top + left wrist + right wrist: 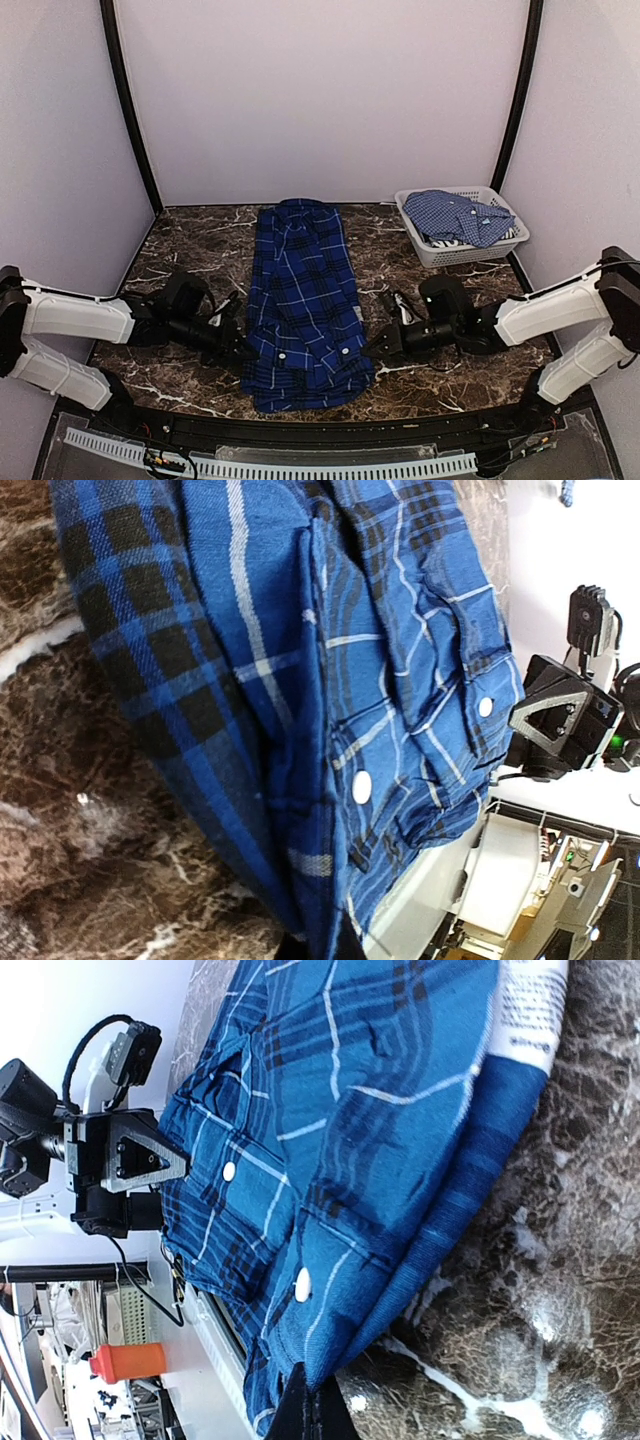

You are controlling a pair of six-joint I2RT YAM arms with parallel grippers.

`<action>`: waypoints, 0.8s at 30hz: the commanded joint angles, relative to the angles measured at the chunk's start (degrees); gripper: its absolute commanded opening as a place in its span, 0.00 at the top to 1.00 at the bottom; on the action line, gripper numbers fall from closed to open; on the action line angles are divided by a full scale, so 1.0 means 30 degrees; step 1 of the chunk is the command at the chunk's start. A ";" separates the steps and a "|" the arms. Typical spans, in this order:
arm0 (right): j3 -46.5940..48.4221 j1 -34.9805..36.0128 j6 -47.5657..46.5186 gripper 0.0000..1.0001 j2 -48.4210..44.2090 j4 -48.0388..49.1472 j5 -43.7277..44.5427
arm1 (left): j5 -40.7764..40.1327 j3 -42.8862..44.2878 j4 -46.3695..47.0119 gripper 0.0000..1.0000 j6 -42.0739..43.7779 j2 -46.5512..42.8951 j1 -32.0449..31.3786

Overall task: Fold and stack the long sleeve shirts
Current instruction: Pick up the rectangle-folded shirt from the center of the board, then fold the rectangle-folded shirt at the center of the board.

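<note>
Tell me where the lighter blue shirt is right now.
In the top view, the lighter shirt lies crumpled in the basket at the table's far right, right of the plaid shirt.

Open tabletop [190, 238] left of the plaid shirt [300, 290]; basket [462, 254] in the far right corner.

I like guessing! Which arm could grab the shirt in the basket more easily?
Probably the right. The basket holding the lighter shirt sits nearer the right gripper; the left gripper is beyond the plaid shirt. Both are shut on its edges.
</note>
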 commanded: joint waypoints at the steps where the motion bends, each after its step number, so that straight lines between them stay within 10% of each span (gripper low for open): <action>1: 0.1297 0.0076 0.0371 1.00 -0.0487 -0.0349 0.0365 | 0.1158 0.0072 0.0797 1.00 -0.1801 -0.0792 0.0136; 13: 0.4242 -0.2168 0.2617 1.00 0.1920 0.3043 -0.0088 | 0.4017 -0.0714 0.9069 1.00 -0.9727 0.0147 0.4274; 24: 0.9188 -0.4948 0.4885 1.00 0.9717 0.7660 -0.0587 | 0.4092 0.1620 2.0278 1.00 -1.5646 1.0310 0.7842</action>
